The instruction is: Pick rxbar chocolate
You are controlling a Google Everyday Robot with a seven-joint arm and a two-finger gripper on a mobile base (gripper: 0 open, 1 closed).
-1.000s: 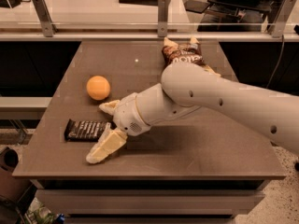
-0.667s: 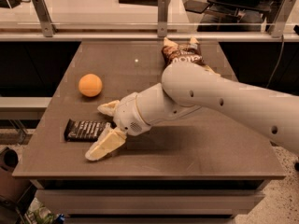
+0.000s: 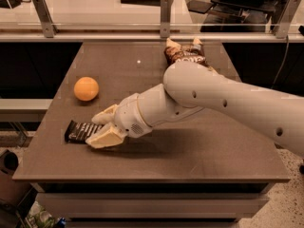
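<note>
The rxbar chocolate, a flat dark bar with white lettering, lies on the brown table near its front left edge. My gripper is low over the table at the bar's right end. One cream finger sits at the bar's far side and the other finger at its near side. They are closed in against it and cover its right end. The bar rests on the table.
An orange sits on the table behind the bar, to the left. A brown-and-cream chip bag lies at the table's back edge, partly behind my arm. A glass rail with metal posts runs behind the table.
My fingers have drawn together around the bar's right end. The gripper shifted slightly left. The orange has rolled a little to the left.
</note>
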